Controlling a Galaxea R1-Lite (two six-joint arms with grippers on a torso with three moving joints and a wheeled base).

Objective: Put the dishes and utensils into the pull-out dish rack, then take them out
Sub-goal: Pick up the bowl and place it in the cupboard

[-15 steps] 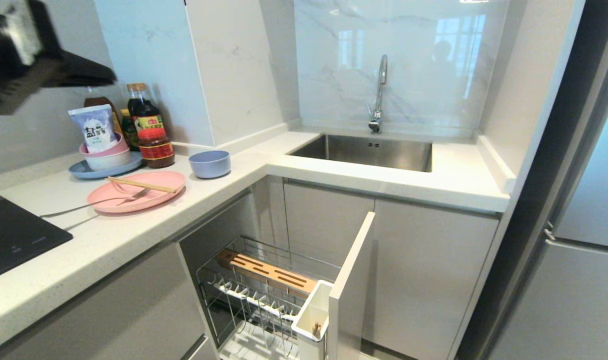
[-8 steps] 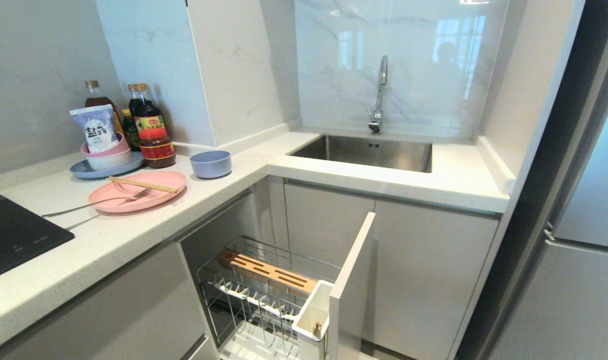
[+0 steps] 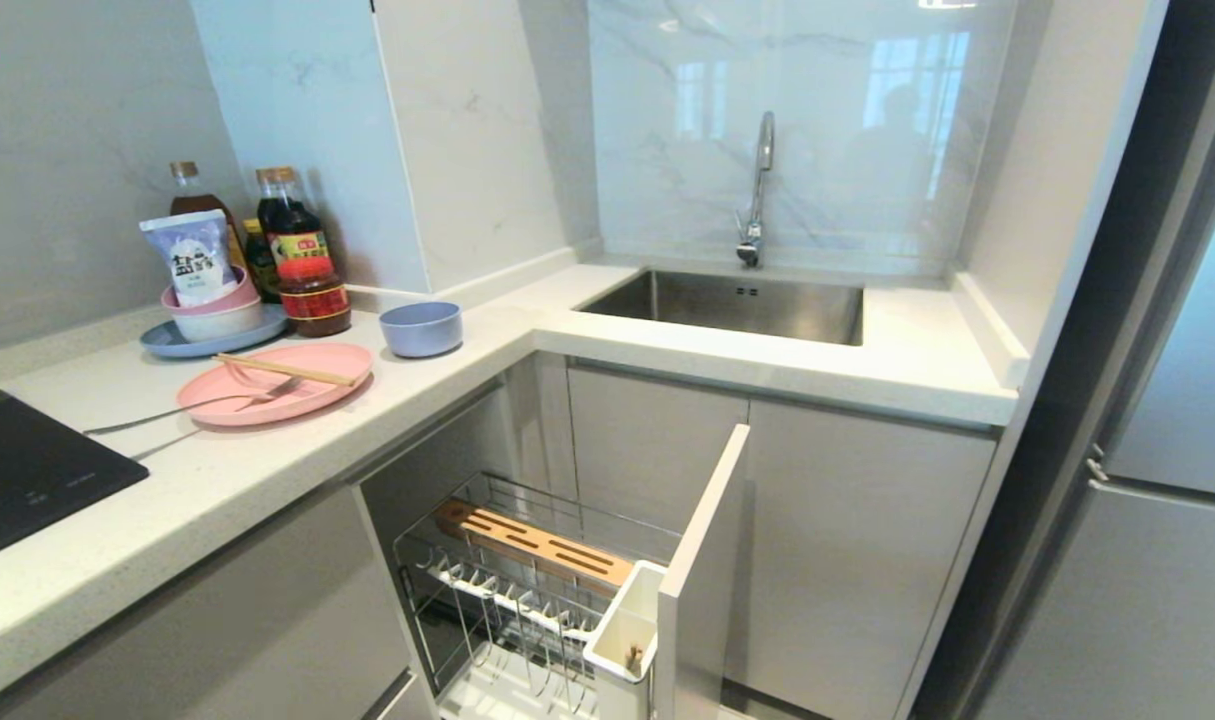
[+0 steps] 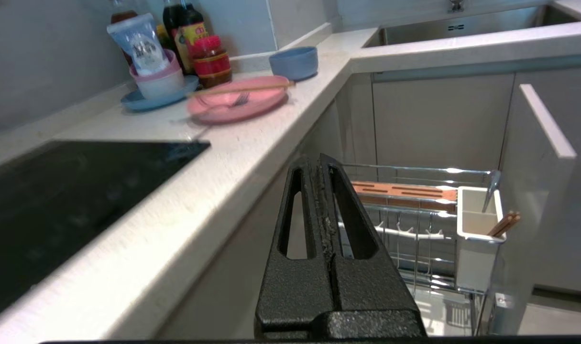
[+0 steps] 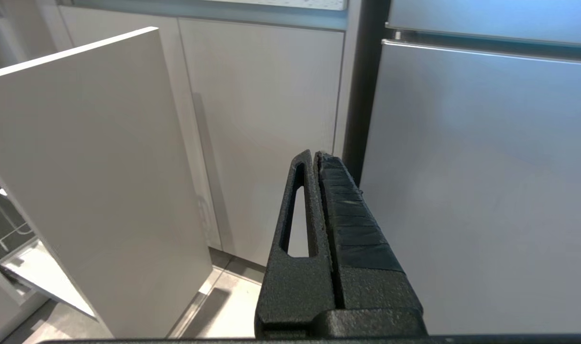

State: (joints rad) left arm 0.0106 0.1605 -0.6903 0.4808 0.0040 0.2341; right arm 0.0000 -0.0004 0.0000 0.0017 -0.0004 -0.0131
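**Rack open, dishes on counter, both grippers empty**

Head view: no arm in frame. Pink plate (image 3: 275,381) at 9 o'clock on the counter (image 3: 217,480), chopsticks (image 3: 283,370) and fork (image 3: 192,405) lying across it, fork handle sticking out past the rim toward 8. Blue bowl (image 3: 420,327) just beside the plate at its 2 o'clock. Rack (image 3: 527,590) pulled out at 6, prongs bare, cup (image 3: 622,630) at its front corner

Left wrist view: left gripper (image 4: 321,165) fingers pressed together, holding nothing, held back in front of the counter and rack. Cup here shows brown sticks and a metal handle inside

Right wrist view: right gripper (image 5: 314,157) closed, empty, parked facing the cabinet (image 5: 266,124) by the fridge (image 5: 486,167)

Handling, my guess: plate light, stiff, matte plastic, pinch at the rim once utensils are off. Bowl: pinch the wall. Chopsticks light, will roll, take both mid-length. Fork thin and slick, grab the overhanging handle
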